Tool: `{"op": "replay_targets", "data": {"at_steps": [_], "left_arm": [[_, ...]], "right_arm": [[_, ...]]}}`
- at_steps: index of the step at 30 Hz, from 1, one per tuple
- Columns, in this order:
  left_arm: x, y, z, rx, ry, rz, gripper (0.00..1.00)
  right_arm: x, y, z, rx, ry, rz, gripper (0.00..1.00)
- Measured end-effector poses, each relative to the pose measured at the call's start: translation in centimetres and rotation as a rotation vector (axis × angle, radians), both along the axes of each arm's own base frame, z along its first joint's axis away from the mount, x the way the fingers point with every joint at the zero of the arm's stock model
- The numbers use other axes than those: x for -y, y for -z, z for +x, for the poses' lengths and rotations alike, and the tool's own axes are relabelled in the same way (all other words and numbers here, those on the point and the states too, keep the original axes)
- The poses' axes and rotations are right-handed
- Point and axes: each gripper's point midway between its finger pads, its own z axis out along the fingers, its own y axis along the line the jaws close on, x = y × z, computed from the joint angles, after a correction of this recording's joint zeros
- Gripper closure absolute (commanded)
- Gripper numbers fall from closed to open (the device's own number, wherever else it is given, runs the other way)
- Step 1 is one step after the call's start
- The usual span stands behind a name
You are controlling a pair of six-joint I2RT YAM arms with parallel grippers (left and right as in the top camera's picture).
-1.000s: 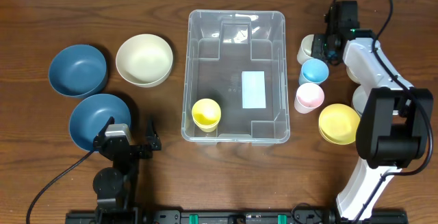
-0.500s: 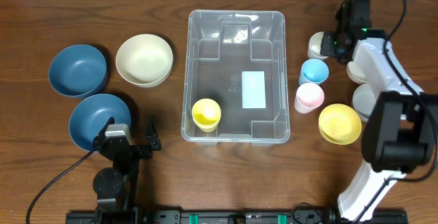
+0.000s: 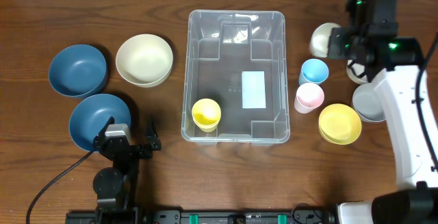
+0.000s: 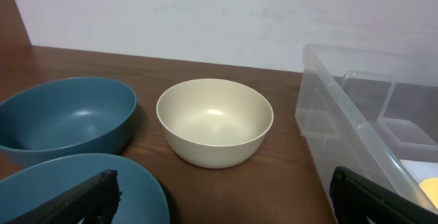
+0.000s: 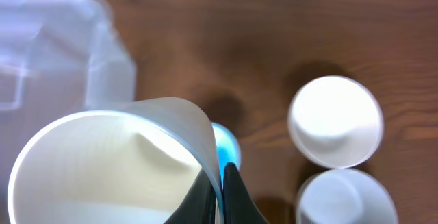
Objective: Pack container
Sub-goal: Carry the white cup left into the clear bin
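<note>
The right gripper [image 5: 220,183], shut on just the thin rim of the white cup [image 5: 102,162], may drop it onto the blue cup [image 3: 314,69] at six o'clock; the left gripper [image 4: 226,196] gapes wide, empty

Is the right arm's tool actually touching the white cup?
Touching. The right wrist view shows the right tool pinched shut on the rim of the white cup.

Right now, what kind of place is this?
Likely a robot lab bench, not a kitchen: bare white wall, wooden table, empty bowls laid out beside a clear container.
</note>
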Motion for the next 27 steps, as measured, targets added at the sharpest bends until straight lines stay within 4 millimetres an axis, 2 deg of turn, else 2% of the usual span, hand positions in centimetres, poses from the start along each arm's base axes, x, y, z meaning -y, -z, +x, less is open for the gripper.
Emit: {"op": "replay_targets", "data": {"at_steps": [9, 16, 19, 22, 27], "left_arm": [[0.0, 0.0, 0.0, 0.000, 0.000, 0.000, 0.02], [0.0, 0.0, 0.0, 0.000, 0.000, 0.000, 0.02], [0.0, 0.0, 0.0, 0.000, 0.000, 0.000, 0.02], [0.0, 0.0, 0.0, 0.000, 0.000, 0.000, 0.02], [0.0, 0.0, 0.0, 0.000, 0.000, 0.000, 0.02]], "right_arm": [[-10.1, 0.0, -1.8, 0.001, -0.252, 0.011, 0.98], [-15.6, -1.0, -2.4, 0.065, -0.379, 0.031, 0.99], [-17.5, -0.7, -2.5, 0.077, -0.420, 0.036, 0.99], [-19.7, 1.0, -2.6, 0.051, -0.463, 0.030, 0.99], [-22.9, 5.5, -2.7, -0.030, -0.525, 0.003, 0.99]]}}
